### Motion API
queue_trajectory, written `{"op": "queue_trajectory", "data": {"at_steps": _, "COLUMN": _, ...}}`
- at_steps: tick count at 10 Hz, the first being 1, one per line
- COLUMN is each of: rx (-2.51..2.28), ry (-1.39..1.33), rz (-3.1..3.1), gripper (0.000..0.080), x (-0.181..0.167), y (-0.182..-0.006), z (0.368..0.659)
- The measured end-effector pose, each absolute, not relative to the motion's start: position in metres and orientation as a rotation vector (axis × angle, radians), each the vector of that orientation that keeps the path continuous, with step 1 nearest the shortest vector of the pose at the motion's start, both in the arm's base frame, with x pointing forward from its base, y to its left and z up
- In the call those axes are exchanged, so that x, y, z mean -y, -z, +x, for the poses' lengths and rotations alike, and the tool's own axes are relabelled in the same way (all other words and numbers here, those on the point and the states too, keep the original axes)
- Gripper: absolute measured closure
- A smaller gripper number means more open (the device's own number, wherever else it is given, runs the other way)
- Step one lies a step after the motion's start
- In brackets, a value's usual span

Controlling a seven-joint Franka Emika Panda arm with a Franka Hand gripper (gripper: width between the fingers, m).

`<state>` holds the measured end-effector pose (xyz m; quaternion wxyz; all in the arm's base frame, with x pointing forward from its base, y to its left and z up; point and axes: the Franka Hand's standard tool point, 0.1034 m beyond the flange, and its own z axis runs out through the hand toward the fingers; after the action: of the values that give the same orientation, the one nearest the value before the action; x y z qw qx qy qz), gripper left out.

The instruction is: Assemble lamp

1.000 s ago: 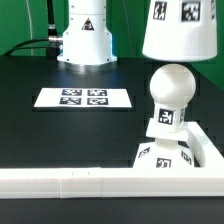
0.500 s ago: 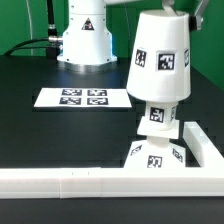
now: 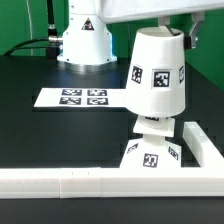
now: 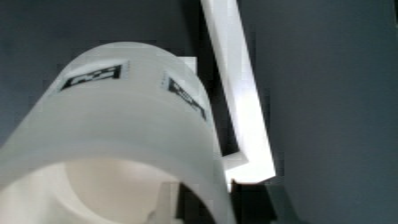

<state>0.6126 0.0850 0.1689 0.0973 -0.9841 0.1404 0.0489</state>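
The white tapered shade (image 3: 157, 72) with square tags sits low over the bulb and hides its ball top. Only the bulb's tagged lower part (image 3: 153, 124) shows beneath the shade's rim. The bulb stands upright on the blocky square base (image 3: 152, 155), which sits in the corner of the white rail. My gripper (image 3: 170, 32) is at the top of the shade and shut on it; a dark finger (image 3: 189, 38) shows at the shade's upper right side. In the wrist view the shade (image 4: 125, 130) fills the left part of the picture, and my fingers show at the bottom.
The long white rail (image 3: 70, 181) runs along the front and turns back on the exterior view's right (image 3: 205, 145); it also shows in the wrist view (image 4: 235, 80). The marker board (image 3: 84, 97) lies on the black table at mid-left. The arm's white pedestal (image 3: 84, 40) stands behind it.
The shade has come down from just above the bulb and slightly to the exterior view's left. It now covers the bulb's ball top, which was in full view a second ago.
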Motion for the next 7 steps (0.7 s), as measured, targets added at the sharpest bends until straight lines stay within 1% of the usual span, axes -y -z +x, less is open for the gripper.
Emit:
{"op": "queue_trajectory", "data": {"at_steps": 4, "rx": -0.398, "ry": -0.142, "rz": -2.915, "gripper": 0.0755, "x": -0.077, "y": -0.169, "z": 0.613}}
{"op": "queue_trajectory", "data": {"at_steps": 5, "rx": -0.392, "ry": -0.135, "rz": -2.915, "gripper": 0.0574, "x": -0.073, "y": -0.171, "z": 0.614}}
{"op": "queue_trajectory", "data": {"at_steps": 6, "rx": -0.384, "ry": -0.132, "rz": -2.916, "gripper": 0.0438, "x": -0.070, "y": -0.172, "z": 0.614}}
{"op": "queue_trajectory", "data": {"at_steps": 7, "rx": -0.386, "ry": -0.131, "rz": -2.915, "gripper": 0.0438, "x": -0.069, "y": -0.172, "z": 0.614}}
